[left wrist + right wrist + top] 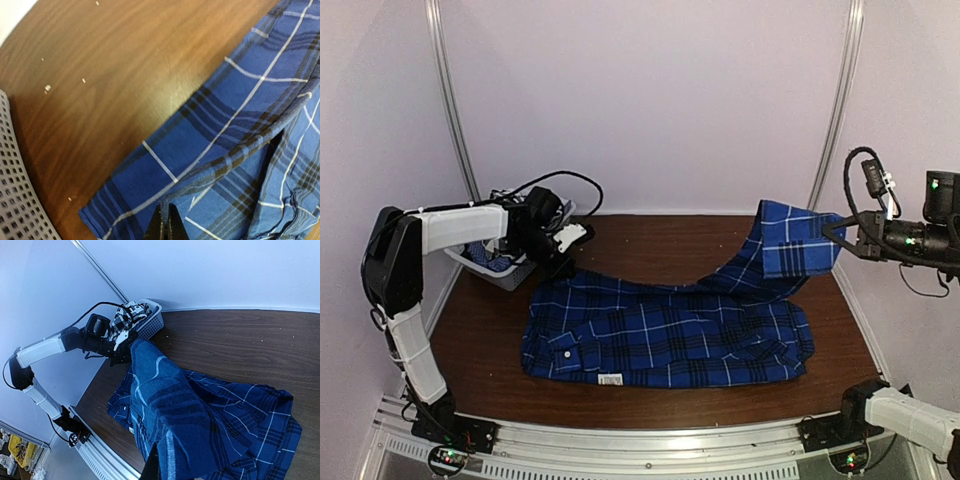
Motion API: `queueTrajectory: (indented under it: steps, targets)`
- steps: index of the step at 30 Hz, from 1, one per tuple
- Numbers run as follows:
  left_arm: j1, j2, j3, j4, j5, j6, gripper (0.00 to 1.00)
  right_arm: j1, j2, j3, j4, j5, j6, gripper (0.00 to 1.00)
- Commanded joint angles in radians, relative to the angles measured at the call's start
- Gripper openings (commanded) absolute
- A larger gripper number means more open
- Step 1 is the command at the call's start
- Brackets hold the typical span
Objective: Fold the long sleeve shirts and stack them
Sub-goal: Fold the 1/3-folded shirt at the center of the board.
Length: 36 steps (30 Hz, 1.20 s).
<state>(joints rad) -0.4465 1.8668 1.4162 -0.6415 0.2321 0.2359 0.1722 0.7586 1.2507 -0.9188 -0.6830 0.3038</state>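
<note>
The royal blue plaid long sleeve shirt (670, 335) lies spread across the middle of the wooden table (650, 245). My left gripper (563, 264) is low at the shirt's far left corner, and the left wrist view shows it (167, 214) shut on a fold of the shirt (235, 125). My right gripper (832, 232) is shut on one end of the shirt and holds it raised above the table's right side. That cloth (200, 410) hangs down from the right gripper (157, 457). The black-and-white checked shirt (121, 320) lies bunched in the basket.
A white mesh basket (505, 272) stands at the far left behind my left arm; it also shows in the left wrist view (15, 190) and the right wrist view (150, 322). A metal rail (640, 440) runs along the near edge. Walls close in the sides.
</note>
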Motion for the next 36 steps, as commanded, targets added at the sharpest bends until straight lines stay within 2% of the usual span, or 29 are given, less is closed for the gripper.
queueTrajectory:
  steps: [1,11,17,24,30,36]
  targets:
    - [-0.042,-0.052,-0.060,0.007,-0.125,-0.015,0.00,-0.006,-0.043,-0.024,-0.049,-0.001,0.033,0.00]
    - [-0.110,-0.069,-0.152,-0.042,-0.205,-0.036,0.00,-0.006,-0.099,-0.107,-0.082,0.013,0.057,0.00]
    - [-0.125,-0.068,-0.207,-0.055,-0.269,-0.055,0.05,-0.006,-0.097,-0.131,-0.090,0.028,0.046,0.00]
    - [-0.154,-0.076,-0.233,-0.069,-0.267,-0.080,0.26,-0.006,-0.063,-0.147,-0.076,0.055,0.023,0.00]
    - [-0.168,-0.109,-0.226,-0.064,-0.258,-0.097,0.38,-0.006,-0.012,-0.179,-0.026,0.051,0.009,0.00]
    - [-0.169,-0.192,-0.193,-0.014,-0.253,-0.113,0.51,-0.006,0.043,-0.246,0.092,-0.027,0.029,0.00]
